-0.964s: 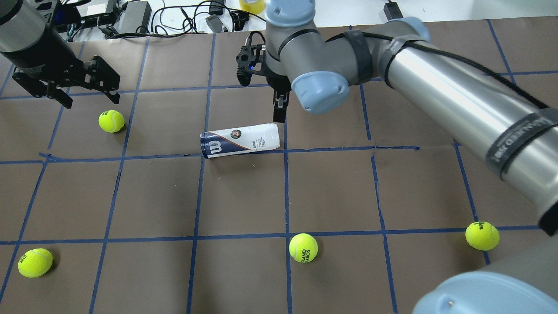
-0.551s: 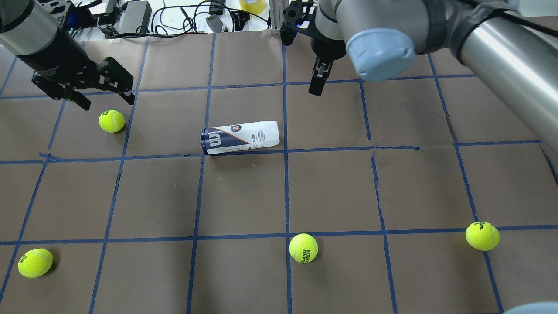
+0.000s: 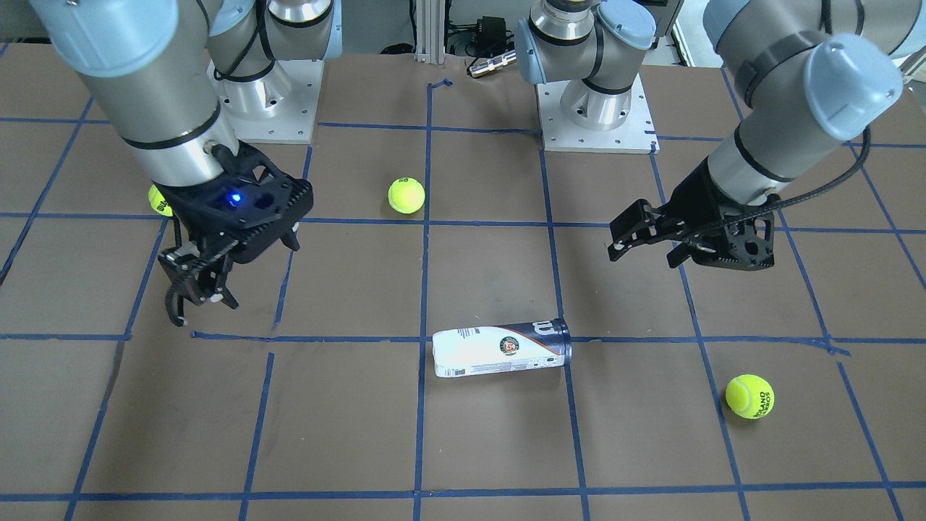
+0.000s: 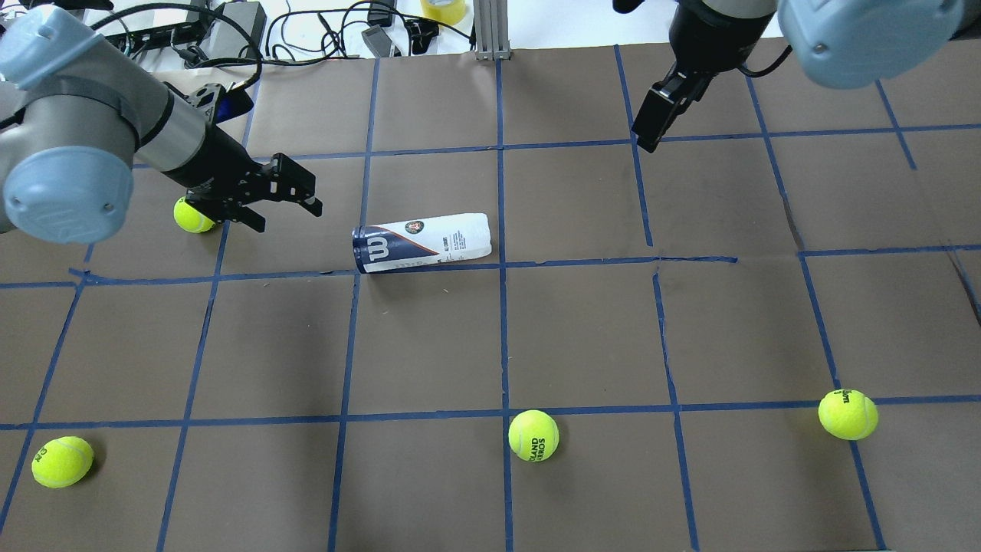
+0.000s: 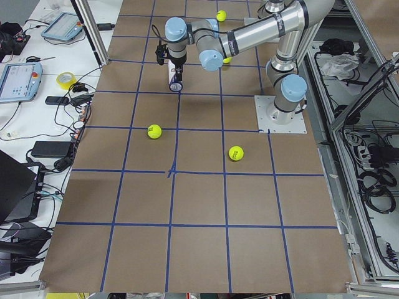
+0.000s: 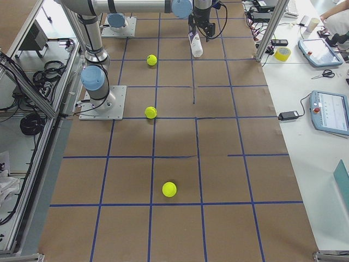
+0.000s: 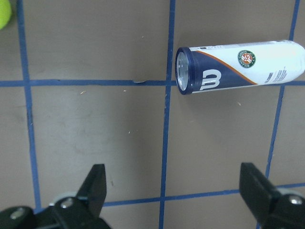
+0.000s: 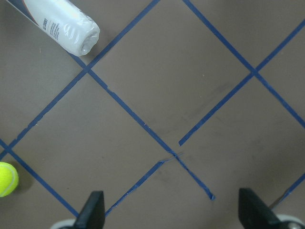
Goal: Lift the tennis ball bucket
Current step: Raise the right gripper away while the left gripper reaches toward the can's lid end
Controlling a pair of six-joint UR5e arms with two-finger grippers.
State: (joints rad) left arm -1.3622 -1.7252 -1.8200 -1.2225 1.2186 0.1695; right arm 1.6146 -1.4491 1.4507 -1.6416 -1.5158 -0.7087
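Note:
The tennis ball bucket [image 4: 420, 242] is a slim white can with a navy end. It lies on its side on the brown paper near the table's middle and also shows in the front view [image 3: 500, 349]. My left gripper [image 4: 290, 215] is open and empty, just left of the can's navy end and apart from it. In the left wrist view the can [image 7: 238, 67] lies ahead of the open fingers [image 7: 95, 183]. My right gripper [image 4: 650, 130] is open and empty, far back and right of the can. The right wrist view catches the can's white end [image 8: 59, 21].
Several yellow-green tennis balls lie around: one [image 4: 195, 216] half hidden under my left wrist, one [image 4: 62, 461] front left, one [image 4: 533, 435] front middle, one [image 4: 848, 415] front right. Cables and boxes [image 4: 230, 23] crowd the far edge.
My right gripper has pulled back from the can's white end, up and to the right. My left gripper has moved right, past the tennis ball, toward the can's navy end. The can has not moved.

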